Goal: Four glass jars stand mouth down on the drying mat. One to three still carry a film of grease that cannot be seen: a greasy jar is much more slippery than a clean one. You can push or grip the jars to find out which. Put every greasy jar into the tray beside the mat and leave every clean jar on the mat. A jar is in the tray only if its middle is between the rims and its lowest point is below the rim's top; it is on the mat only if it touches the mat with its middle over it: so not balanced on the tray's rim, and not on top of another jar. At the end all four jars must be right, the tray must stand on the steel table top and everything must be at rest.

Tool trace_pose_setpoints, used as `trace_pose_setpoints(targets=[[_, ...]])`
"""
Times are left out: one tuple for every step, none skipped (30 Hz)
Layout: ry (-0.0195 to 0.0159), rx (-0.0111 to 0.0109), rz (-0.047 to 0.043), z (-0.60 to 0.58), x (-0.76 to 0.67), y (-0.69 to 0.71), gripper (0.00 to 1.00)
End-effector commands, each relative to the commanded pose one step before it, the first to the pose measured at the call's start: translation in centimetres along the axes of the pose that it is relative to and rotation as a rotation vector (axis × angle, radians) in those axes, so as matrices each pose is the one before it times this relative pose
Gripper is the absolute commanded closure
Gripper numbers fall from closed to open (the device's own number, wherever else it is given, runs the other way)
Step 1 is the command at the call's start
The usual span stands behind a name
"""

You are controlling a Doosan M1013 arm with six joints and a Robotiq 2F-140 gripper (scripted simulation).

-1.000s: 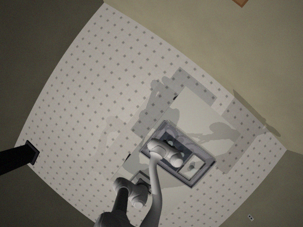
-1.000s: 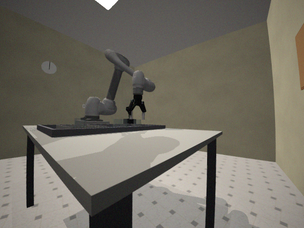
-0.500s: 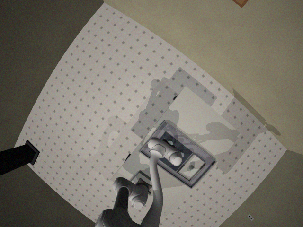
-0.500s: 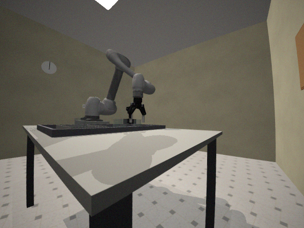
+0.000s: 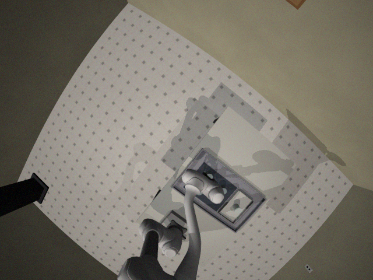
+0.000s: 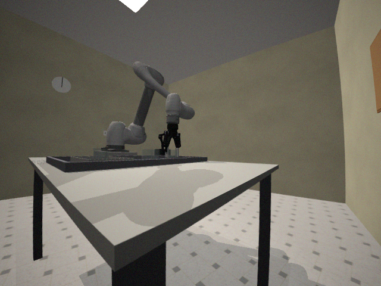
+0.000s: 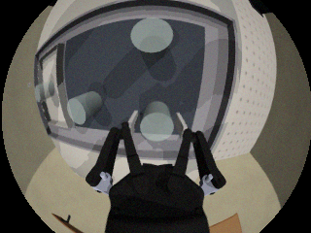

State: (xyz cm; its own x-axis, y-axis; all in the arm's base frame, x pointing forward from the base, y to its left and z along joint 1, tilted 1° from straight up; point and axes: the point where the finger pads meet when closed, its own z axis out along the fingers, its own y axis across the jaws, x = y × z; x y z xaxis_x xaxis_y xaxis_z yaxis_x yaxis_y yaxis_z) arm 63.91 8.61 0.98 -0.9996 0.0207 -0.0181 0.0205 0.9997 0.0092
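Presently, the Robotiq gripper (image 6: 171, 152) (image 7: 156, 116) straddles one glass jar (image 5: 210, 176) (image 7: 156, 122) on the mat (image 5: 214, 205) (image 7: 107, 46), fingers parted, unclamped. Another jar (image 5: 235, 205) occupies the tray (image 5: 226, 217) (image 7: 61, 83), toward the tabletop's (image 5: 238, 129) (image 6: 153, 196) lower-right edge. Next: close, test slip.

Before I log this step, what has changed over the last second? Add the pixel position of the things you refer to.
The gripper's (image 6: 171, 152) (image 7: 157, 120) fingers have moved closer together but remain open, with nothing gripped or released. The arm (image 5: 192, 210) (image 6: 144, 104) has lowered the gripper a little, and the jar (image 5: 236, 205) (image 7: 45, 91) in the tray (image 5: 225, 217) (image 7: 60, 73) looks unmoved.
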Motion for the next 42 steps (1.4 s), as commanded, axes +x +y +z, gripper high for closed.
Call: trace_pose_setpoints(targets=[[-0.00011, -0.00021, -0.00002, -0.012, -0.001, 0.004, 0.39], [0.0, 0.0, 0.0, 0.0, 0.0, 0.0, 0.39], [0.0, 0.0, 0.0, 0.0, 0.0, 0.0, 0.39], [0.0, 0.0, 0.0, 0.0, 0.0, 0.0, 0.39], [0.0, 0.0, 0.0, 0.0, 0.0, 0.0, 0.39], [0.0, 0.0, 0.0, 0.0, 0.0, 0.0, 0.39], [0.0, 0.0, 0.0, 0.0, 0.0, 0.0, 0.39], [0.0, 0.0, 0.0, 0.0, 0.0, 0.0, 0.39], [0.0, 0.0, 0.0, 0.0, 0.0, 0.0, 0.39], [0.0, 0.0, 0.0, 0.0, 0.0, 0.0, 0.39], [0.0, 0.0, 0.0, 0.0, 0.0, 0.0, 0.39], [0.0, 0.0, 0.0, 0.0, 0.0, 0.0, 0.39], [0.0, 0.0, 0.0, 0.0, 0.0, 0.0, 0.39], [0.0, 0.0, 0.0, 0.0, 0.0, 0.0, 0.42], [0.0, 0.0, 0.0, 0.0, 0.0, 0.0, 0.42], [0.0, 0.0, 0.0, 0.0, 0.0, 0.0, 0.42], [0.0, 0.0, 0.0, 0.0, 0.0, 0.0, 0.42], [0.0, 0.0, 0.0, 0.0, 0.0, 0.0, 0.42], [0.0, 0.0, 0.0, 0.0, 0.0, 0.0, 0.42], [0.0, 0.0, 0.0, 0.0, 0.0, 0.0, 0.42], [0.0, 0.0, 0.0, 0.0, 0.0, 0.0, 0.42], [0.0, 0.0, 0.0, 0.0, 0.0, 0.0, 0.42], [0.0, 0.0, 0.0, 0.0, 0.0, 0.0, 0.42], [0.0, 0.0, 0.0, 0.0, 0.0, 0.0, 0.42], [0.0, 0.0, 0.0, 0.0, 0.0, 0.0, 0.42], [0.0, 0.0, 0.0, 0.0, 0.0, 0.0, 0.42], [0.0, 0.0, 0.0, 0.0, 0.0, 0.0, 0.42], [0.0, 0.0, 0.0, 0.0, 0.0, 0.0, 0.42], [0.0, 0.0, 0.0, 0.0, 0.0, 0.0, 0.42], [0.0, 0.0, 0.0, 0.0, 0.0, 0.0, 0.42], [0.0, 0.0, 0.0, 0.0, 0.0, 0.0, 0.45], [0.0, 0.0, 0.0, 0.0, 0.0, 0.0, 0.45], [0.0, 0.0, 0.0, 0.0, 0.0, 0.0, 0.45], [0.0, 0.0, 0.0, 0.0, 0.0, 0.0, 0.45], [0.0, 0.0, 0.0, 0.0, 0.0, 0.0, 0.45], [0.0, 0.0, 0.0, 0.0, 0.0, 0.0, 0.45], [0.0, 0.0, 0.0, 0.0, 0.0, 0.0, 0.45], [0.0, 0.0, 0.0, 0.0, 0.0, 0.0, 0.45], [0.0, 0.0, 0.0, 0.0, 0.0, 0.0, 0.45], [0.0, 0.0, 0.0, 0.0, 0.0, 0.0, 0.45], [0.0, 0.0, 0.0, 0.0, 0.0, 0.0, 0.45], [0.0, 0.0, 0.0, 0.0, 0.0, 0.0, 0.45]])
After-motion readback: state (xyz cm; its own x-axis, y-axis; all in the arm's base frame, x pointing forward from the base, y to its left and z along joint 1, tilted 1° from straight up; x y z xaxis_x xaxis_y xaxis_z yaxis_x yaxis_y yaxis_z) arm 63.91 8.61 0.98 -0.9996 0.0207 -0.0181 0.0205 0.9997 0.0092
